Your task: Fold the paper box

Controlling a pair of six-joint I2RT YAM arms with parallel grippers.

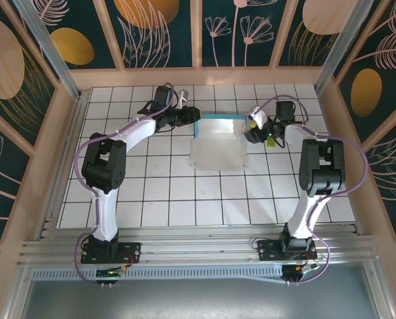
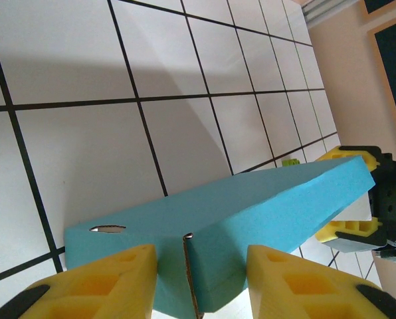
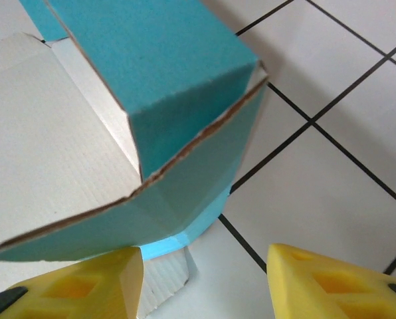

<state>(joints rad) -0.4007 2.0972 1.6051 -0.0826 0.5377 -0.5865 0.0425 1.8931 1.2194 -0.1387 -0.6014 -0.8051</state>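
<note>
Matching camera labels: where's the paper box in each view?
Top external: paper box at centre, toward the far side of the table.
Left wrist: paper box, turquoise side showing, running from bottom centre to the right.
Right wrist: paper box at upper left and centre, turquoise outside, white inside.
Shared landmark: the white tiled table with black grid lines.

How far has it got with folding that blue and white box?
Partly there. Done: the paper box has a turquoise wall standing up along its far edge. In hand: the left pincer grips one end of that wall, and the right pincer sits open at the other end. Left: the white panel lies spread on the table, not yet folded up.
</note>
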